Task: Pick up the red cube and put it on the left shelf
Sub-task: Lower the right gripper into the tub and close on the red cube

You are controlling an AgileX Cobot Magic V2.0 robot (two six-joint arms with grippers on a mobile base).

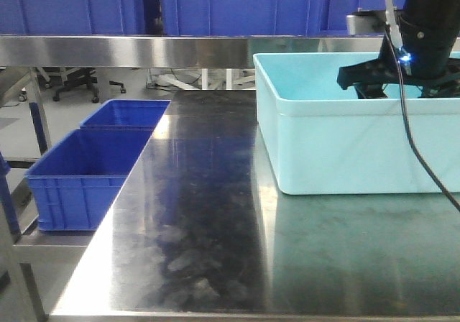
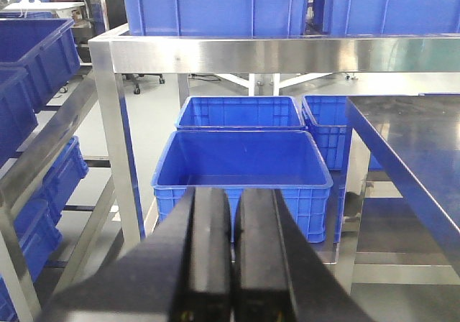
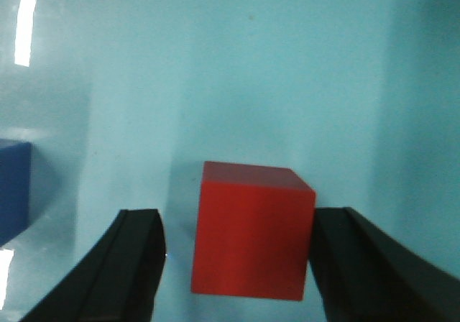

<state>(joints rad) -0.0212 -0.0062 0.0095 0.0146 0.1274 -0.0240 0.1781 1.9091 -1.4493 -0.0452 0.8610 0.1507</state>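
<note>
While the right gripper (image 3: 244,223) hangs low inside the tub (image 1: 338,153), the shelf (image 1: 129,50) runs across the far side of the scene, its brushed steel rail bearing upper crates (image 1: 237,6) in blue. Nearer, the steel table (image 1: 208,236) fills the foreground, with the light cyan tub standing on its right half. Two low crates (image 1: 83,175), also blue, sit below table level to the left, one behind the other.

Seen from the front, the black right arm reaches down past the tub's far rim. Its wrist camera shows the jaws spread wide on either side of the cube (image 3: 251,228), gripping nothing. The red cube rests on the tub floor between the fingers (image 3: 136,261); one finger stands clear of it and the other lies just beside it, though contact cannot be made out. A blue block (image 3: 14,189) lies on the tub floor at the far left edge of that view.

Off to the left of the table, the left gripper (image 2: 233,225) faces the low crates and the shelf, its two black fingers pressed together with only a thin seam between them, holding nothing.
</note>
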